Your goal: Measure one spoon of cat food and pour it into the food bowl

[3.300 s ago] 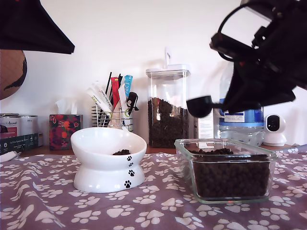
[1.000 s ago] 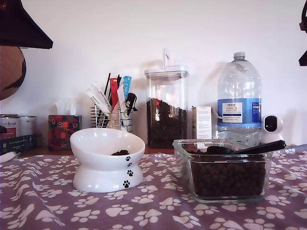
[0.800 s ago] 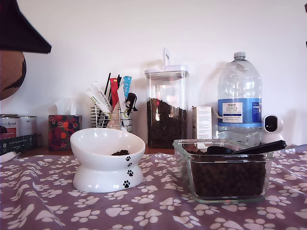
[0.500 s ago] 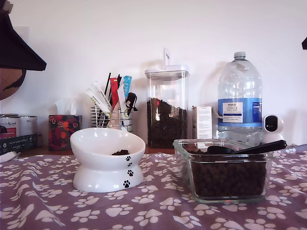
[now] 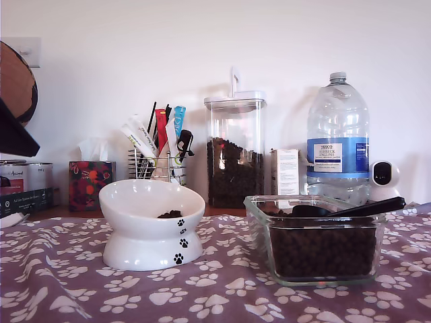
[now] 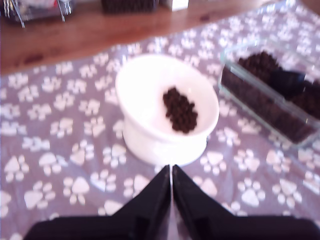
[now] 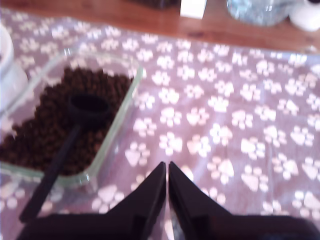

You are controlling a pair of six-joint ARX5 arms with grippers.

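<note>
Inside the food bowl (image 6: 150, 115), overhead best shows the cat food (image 6: 180, 110) heap.

The food bowl (image 5: 152, 225) looks like glossy white ceramic; the spoon (image 7: 75, 135) is matt black plastic; the dish (image 5: 316, 239) is clear smooth glass; the printed tablecloth (image 5: 60, 276) is soft creased fabric over brown wood (image 6: 90, 30)

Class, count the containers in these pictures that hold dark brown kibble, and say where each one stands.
3: the tall clear lidded canister at the back, the square clear glass dish at the exterior view's right, and the white ceramic paw-print bowl toward its left.
</note>
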